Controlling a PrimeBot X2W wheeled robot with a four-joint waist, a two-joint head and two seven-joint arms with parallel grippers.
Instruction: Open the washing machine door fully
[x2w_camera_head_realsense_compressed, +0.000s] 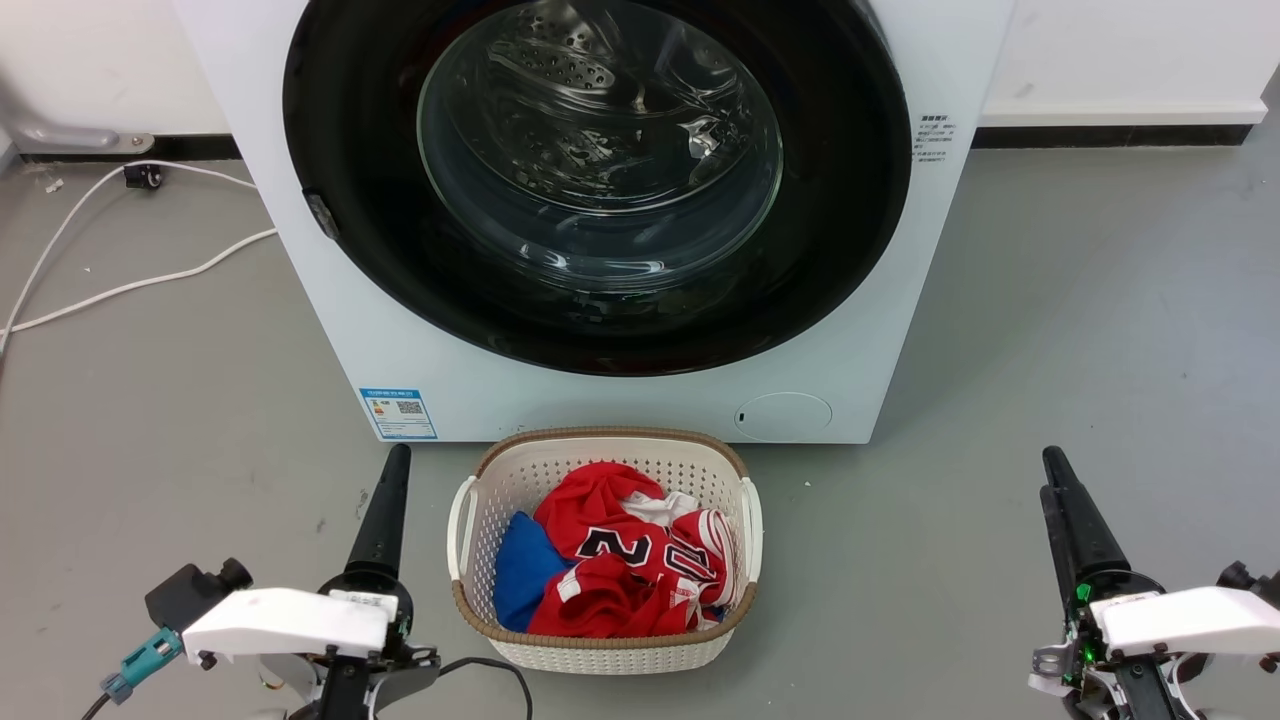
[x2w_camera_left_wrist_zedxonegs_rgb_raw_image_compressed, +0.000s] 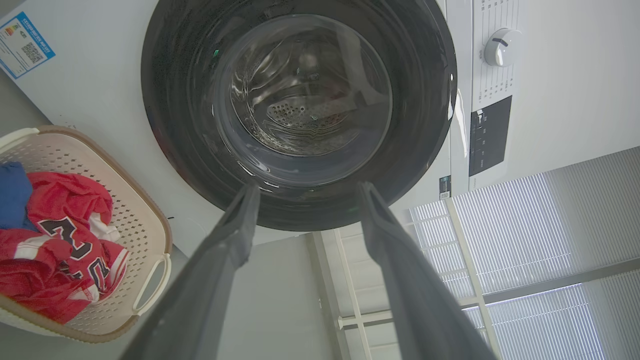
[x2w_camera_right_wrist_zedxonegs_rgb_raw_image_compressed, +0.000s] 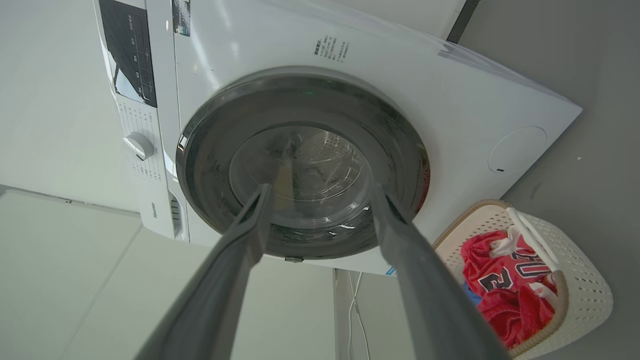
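Observation:
The washing machine door (x2w_camera_head_realsense_compressed: 600, 335) is a glossy black disc with a clear glass bowl at its centre, lying flush against the white machine front. A small grey catch (x2w_camera_head_realsense_compressed: 322, 215) sits on its left rim. My left gripper (x2w_camera_head_realsense_compressed: 397, 462) rests low on the left and my right gripper (x2w_camera_head_realsense_compressed: 1053, 466) low on the right, both well short of the machine. In the left wrist view the left gripper (x2w_camera_left_wrist_zedxonegs_rgb_raw_image_compressed: 308, 187) stands open with the door (x2w_camera_left_wrist_zedxonegs_rgb_raw_image_compressed: 175, 125) behind it. The right gripper (x2w_camera_right_wrist_zedxonegs_rgb_raw_image_compressed: 321, 189) is open too, and the door (x2w_camera_right_wrist_zedxonegs_rgb_raw_image_compressed: 210, 165) lies beyond its fingers.
A white laundry basket (x2w_camera_head_realsense_compressed: 470, 520) with a red jersey (x2w_camera_head_realsense_compressed: 610, 560) and a blue cloth stands on the grey floor between the grippers, right before the machine. White cables (x2w_camera_head_realsense_compressed: 130, 285) trail on the floor at the left. A small round white flap (x2w_camera_head_realsense_compressed: 785, 415) sits low on the machine.

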